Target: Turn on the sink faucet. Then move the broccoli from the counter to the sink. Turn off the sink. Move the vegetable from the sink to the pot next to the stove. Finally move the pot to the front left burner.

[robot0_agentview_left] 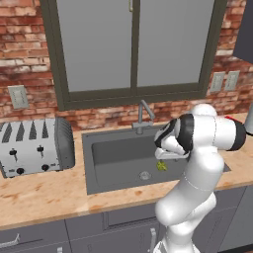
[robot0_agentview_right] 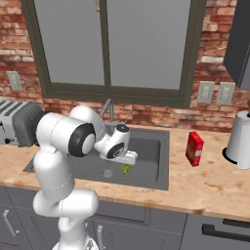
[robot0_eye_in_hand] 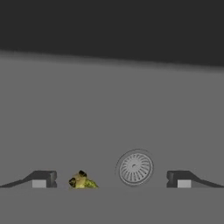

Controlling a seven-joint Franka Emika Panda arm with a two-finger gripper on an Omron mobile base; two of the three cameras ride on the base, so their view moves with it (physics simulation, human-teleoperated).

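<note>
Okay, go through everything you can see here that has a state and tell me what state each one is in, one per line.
Hand: open, over the sink, holding nothing.
Broccoli: lying loose on the sink floor, between the fingertips.
Sink: holding the broccoli beside the drain.
Faucet: spout out over the sink; no water that I can see.
Toaster: slots empty, on the counter.
Window: shut.

The sink [robot0_agentview_left: 89, 163] floor lies bare around the drain [robot0_eye_in_hand: 134, 168]; in the hand view the open claw [robot0_eye_in_hand: 111, 179] has the broccoli [robot0_eye_in_hand: 81, 180] between its fingertips at 7 o'clock. The faucet [robot0_agentview_left: 143, 114] rises at the basin's 12 o'clock rim.
</note>
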